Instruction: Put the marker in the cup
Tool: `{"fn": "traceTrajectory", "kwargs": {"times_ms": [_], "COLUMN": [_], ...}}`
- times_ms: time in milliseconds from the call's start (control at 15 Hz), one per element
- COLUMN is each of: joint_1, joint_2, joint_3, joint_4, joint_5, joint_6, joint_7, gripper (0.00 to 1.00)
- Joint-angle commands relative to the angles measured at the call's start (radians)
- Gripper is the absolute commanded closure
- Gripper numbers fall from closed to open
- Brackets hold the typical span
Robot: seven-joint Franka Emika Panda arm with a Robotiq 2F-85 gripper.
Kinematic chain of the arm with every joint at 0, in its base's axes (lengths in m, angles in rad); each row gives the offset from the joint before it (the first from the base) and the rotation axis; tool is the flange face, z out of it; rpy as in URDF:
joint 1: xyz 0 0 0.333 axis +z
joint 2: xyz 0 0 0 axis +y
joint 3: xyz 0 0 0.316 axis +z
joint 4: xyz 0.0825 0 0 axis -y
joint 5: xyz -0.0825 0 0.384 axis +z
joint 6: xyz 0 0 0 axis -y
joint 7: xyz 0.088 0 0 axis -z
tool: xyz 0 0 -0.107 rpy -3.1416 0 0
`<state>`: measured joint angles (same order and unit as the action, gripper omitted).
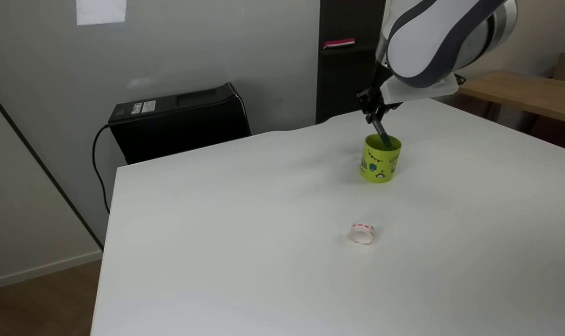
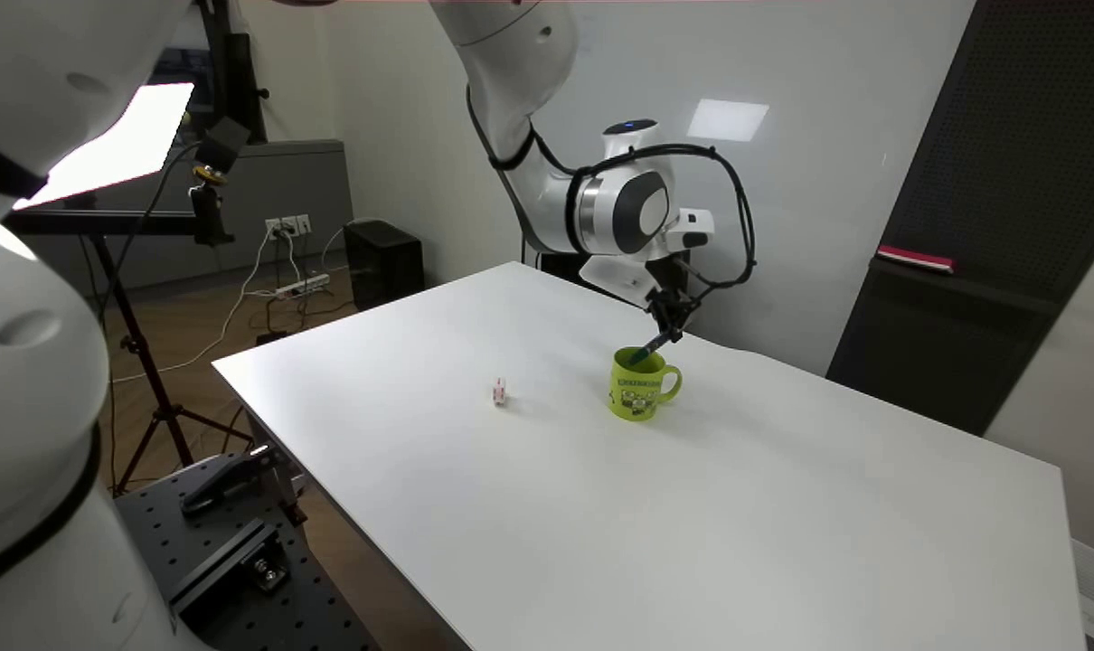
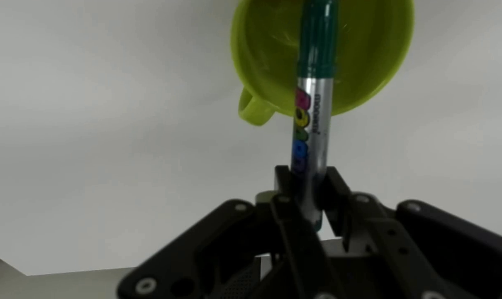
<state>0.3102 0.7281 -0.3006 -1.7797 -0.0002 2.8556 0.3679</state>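
The lime-green cup [image 1: 378, 163] stands upright on the white table; its handle shows in an exterior view [image 2: 671, 383] and its inside in the wrist view [image 3: 371, 62]. My gripper [image 3: 307, 185] is shut on the marker [image 3: 313, 112] near its rear end. The marker has a silver body and dark green cap. It is tilted, cap end down; in both exterior views the cap [image 1: 385, 139] [image 2: 638, 356] is inside the cup's mouth. The gripper is above and beside the cup, in an exterior view [image 1: 374, 116] behind its rim. Whether the cap touches the inner wall cannot be told.
A small pale tape ring [image 1: 362, 241] lies on the table [image 1: 217, 233] near the cup, also in an exterior view [image 2: 499, 391]. A grey-white wall and a dark cabinet [image 2: 972, 199] stand beyond the table's far edge. A black box [image 1: 184, 126] stands behind the table.
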Motion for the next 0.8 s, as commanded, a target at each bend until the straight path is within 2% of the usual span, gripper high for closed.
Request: {"fn": "traceTrajectory", "kwargs": {"times_ms": [0, 533, 600, 667, 733], "joint_1": [0.006, 0.022, 0.023, 0.024, 0.024], "joint_2": [0.027, 0.030, 0.029, 0.029, 0.029], "joint_3": [-0.008, -0.026, -0.027, -0.028, -0.028], "joint_4": [0.015, -0.010, -0.010, -0.009, -0.008], "joint_5": [-0.020, -0.008, -0.007, -0.007, -0.006], "joint_6": [0.037, 0.103, 0.103, 0.103, 0.102], "joint_7": [0.052, 0.039, 0.039, 0.038, 0.038], "gripper": [0.94, 0.94, 0.53, 0.52, 0.46]}}
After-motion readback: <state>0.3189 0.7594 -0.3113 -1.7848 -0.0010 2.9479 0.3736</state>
